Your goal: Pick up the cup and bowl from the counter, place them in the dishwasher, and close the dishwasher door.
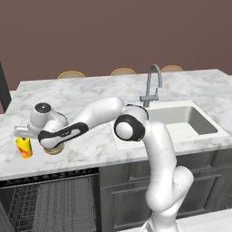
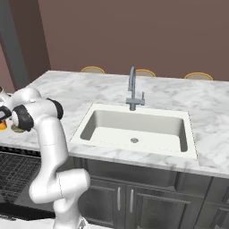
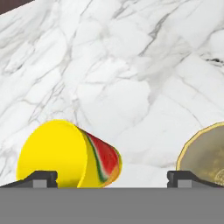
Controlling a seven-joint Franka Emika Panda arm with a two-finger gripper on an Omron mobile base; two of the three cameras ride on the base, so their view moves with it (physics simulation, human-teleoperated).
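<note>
bowl (image 1: 55, 150) mostly hidden beneath the arm, cup (image 1: 24, 147) top covered by the tool (image 1: 21, 133), dishwasher (image 1: 50, 201) cut off below

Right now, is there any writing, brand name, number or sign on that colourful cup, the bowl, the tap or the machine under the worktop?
None: no words, numbers or signs can be read anywhere.
cup: yellow with red blotches, no lettering.
bowl: mottled grey-tan with a gold rim.
tap: plain grey.
dishwasher: dark, wire racks, no label visible.
counter: grey veins only.
</note>
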